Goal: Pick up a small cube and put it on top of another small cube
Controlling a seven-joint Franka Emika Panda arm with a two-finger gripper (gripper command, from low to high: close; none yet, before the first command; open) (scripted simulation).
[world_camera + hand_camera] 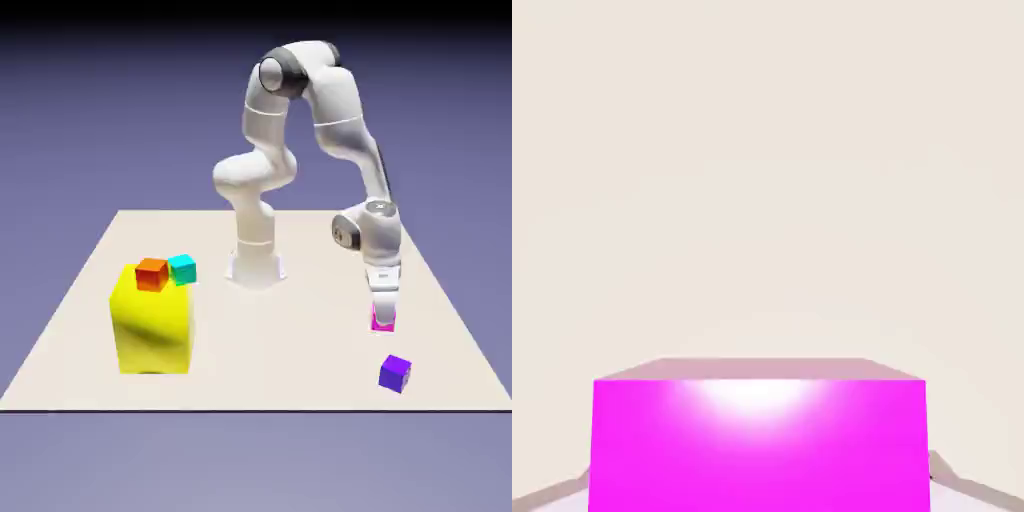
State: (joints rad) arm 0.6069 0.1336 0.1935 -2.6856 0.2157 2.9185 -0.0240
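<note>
**Gripper at the magenta cube**

Nearest, a purple cube (395, 373) lies on the table (300, 380). Just beyond it, the gripper (383, 322) reaches down over the magenta cube (758, 440), its jaws on either side; whether they grip cannot be told. Farther left, a yellow block (152, 330) carries an orange cube (152, 274), with a teal cube (182, 269) beside it.

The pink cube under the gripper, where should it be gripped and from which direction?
Grip the pink cube on two opposite flat side faces, coming straight down from above. It sits flat on the table with open space around it, and the gripper is already over it.
</note>
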